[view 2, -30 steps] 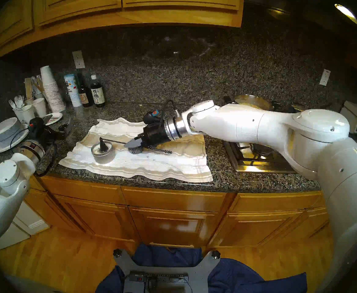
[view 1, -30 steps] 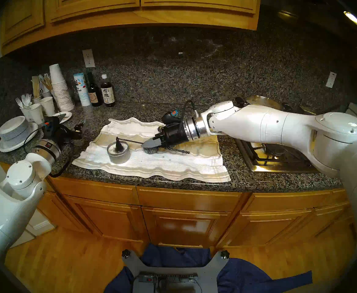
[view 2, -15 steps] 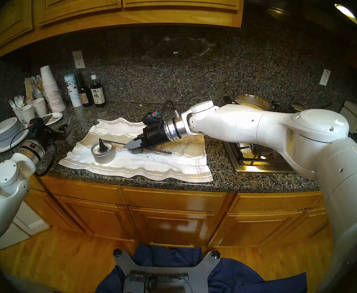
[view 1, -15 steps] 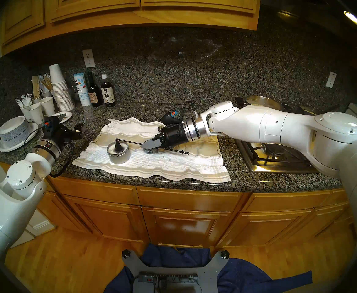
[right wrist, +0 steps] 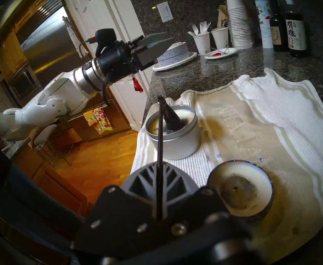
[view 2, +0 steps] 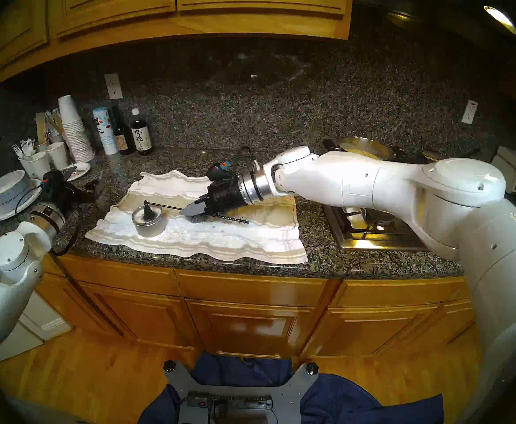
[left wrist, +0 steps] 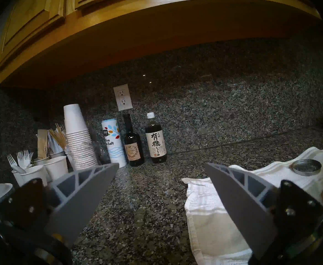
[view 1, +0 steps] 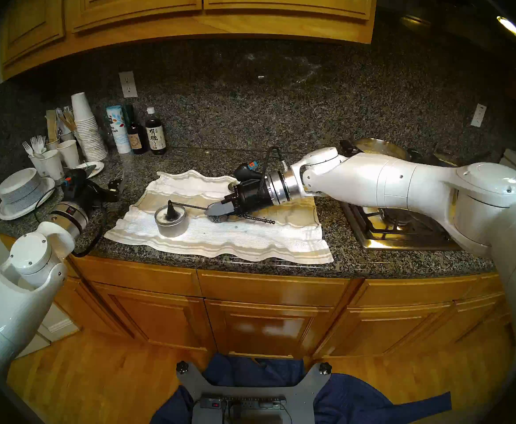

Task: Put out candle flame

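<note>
We see the right gripper (view 1: 212, 210) clenched on the thin rod of a black candle snuffer (view 1: 189, 205). Its cone sits down inside the tin candle (view 1: 171, 224), which stands on the striped towel (view 1: 220, 239). Just beside the gripper, a small ceramic bowl (right wrist: 241, 190) rests on the towel. We note the left gripper (left wrist: 160, 174) apart over the granite counter (view 1: 189, 160), fingers spread, empty.

Right pincer (view 1: 212, 210) clamped shut, arm angled slightly downward — left pincer (left wrist: 160, 184) level, fingers spread wide.
</note>
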Tool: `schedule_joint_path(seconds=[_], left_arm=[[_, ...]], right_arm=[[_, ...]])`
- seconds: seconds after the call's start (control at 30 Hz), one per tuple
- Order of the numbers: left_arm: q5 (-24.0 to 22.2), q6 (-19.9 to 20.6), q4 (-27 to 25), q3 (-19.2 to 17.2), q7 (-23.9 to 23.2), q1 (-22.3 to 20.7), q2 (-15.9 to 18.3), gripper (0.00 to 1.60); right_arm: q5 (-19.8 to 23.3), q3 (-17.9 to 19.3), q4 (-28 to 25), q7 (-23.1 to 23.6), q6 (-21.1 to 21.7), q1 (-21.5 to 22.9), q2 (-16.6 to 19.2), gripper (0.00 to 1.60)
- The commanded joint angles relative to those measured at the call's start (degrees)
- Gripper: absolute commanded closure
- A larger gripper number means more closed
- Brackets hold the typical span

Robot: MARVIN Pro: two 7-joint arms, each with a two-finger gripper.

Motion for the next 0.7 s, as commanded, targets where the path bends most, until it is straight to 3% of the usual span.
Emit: schedule_joint_path(seconds=[0.0, 0.67], left_arm=[[-0.06, -0.97, -0.86, -0.94, -0.12, -1.65, 0.44, 0.0], [0.14, -0.88, -0.9, -0.64, 0.25, -1.73, 0.45, 0.0]], right_arm=[[0.74, 1.97, -0.49, 0.16, -0.45, 2.3, 0.43, 1.6], [0.73, 3.21, -2.13, -0.48, -1.61, 3.42, 2.05, 1.6]])
